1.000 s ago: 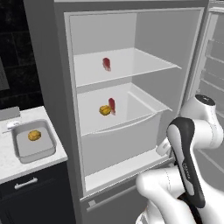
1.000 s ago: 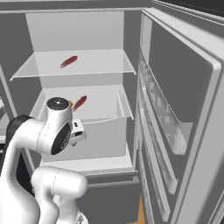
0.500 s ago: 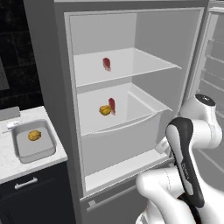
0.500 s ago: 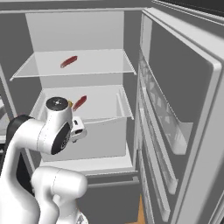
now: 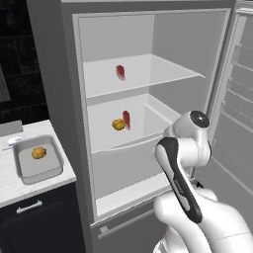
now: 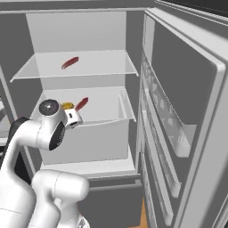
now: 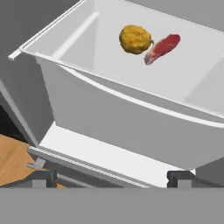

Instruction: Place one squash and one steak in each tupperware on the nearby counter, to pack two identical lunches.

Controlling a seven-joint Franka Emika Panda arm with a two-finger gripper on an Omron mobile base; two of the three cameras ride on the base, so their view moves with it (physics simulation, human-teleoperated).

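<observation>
We count two squash: one lumpy yellow-orange squash [image 5: 39, 153] lying in the grey tupperware [image 5: 54, 171] on the marbled desk [image 5: 10, 185]; another squash [image 7: 135, 40] on the lower fridge shelf, just beside a red steak [image 7: 162, 47]. A second steak [image 5: 120, 72] lies on the upper shelf.

Even, diffuse rendered light throughout; no glare, no blur. The fridge interior [image 5: 148, 79] reads bright with soft shading; the wall at left stays dark.
</observation>
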